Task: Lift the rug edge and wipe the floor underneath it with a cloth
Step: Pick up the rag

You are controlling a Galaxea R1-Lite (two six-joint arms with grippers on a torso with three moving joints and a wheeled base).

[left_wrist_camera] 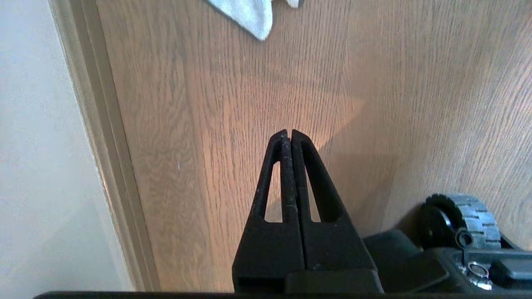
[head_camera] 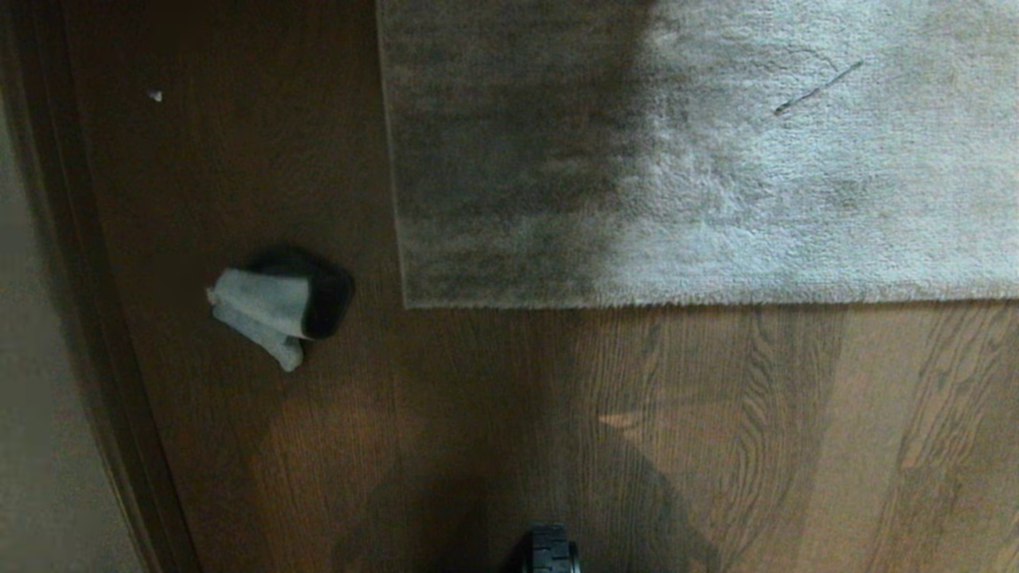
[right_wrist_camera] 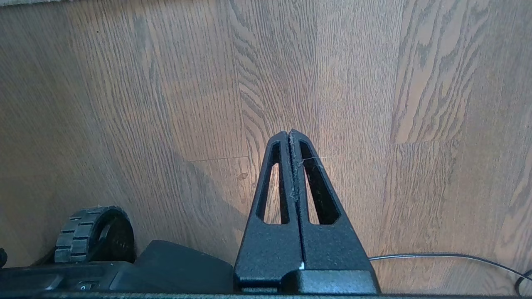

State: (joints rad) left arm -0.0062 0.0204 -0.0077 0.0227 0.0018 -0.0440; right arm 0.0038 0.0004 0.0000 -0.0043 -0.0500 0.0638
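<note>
A dark wooden floor is being viewed from above, with a pale plush rug lying flat across the upper right. The rug edge is seen running straight away from the robot on its left side, meeting a corner nearest the robot. A small whitish cloth is lying on the bare boards to the robot's left of that corner, draped against a dark rounded object, near but apart from the rug. Its long axis is slanted.

Neither arm is seen from above. In its wrist view, the left gripper is being held clenched and empty above bare boards, with the cloth ahead of its tips. The right gripper is likewise clenched on nothing. The left arm is judged the nearer to the cloth, the right to the rug.
</note>
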